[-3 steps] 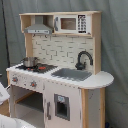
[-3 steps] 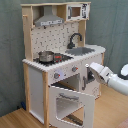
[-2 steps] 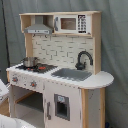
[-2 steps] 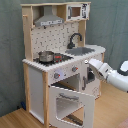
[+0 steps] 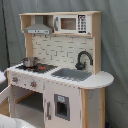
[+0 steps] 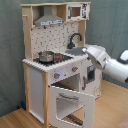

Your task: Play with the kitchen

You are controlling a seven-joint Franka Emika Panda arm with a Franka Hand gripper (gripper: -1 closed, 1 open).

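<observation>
Kitchen [image 5: 60, 75]: pale wood, white panels, curved black faucet [image 5: 83, 59].

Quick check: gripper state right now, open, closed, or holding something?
Gripper: cannot be told. In the second exterior view the arm is in front of the kitchen.

kitchen [image 5: 60, 75]: 1 | pot [image 5: 29, 62]: 1 | faucet [image 5: 83, 59]: 1 | microwave [image 5: 73, 23]: 1 | arm [image 6: 107, 60]: 1
</observation>
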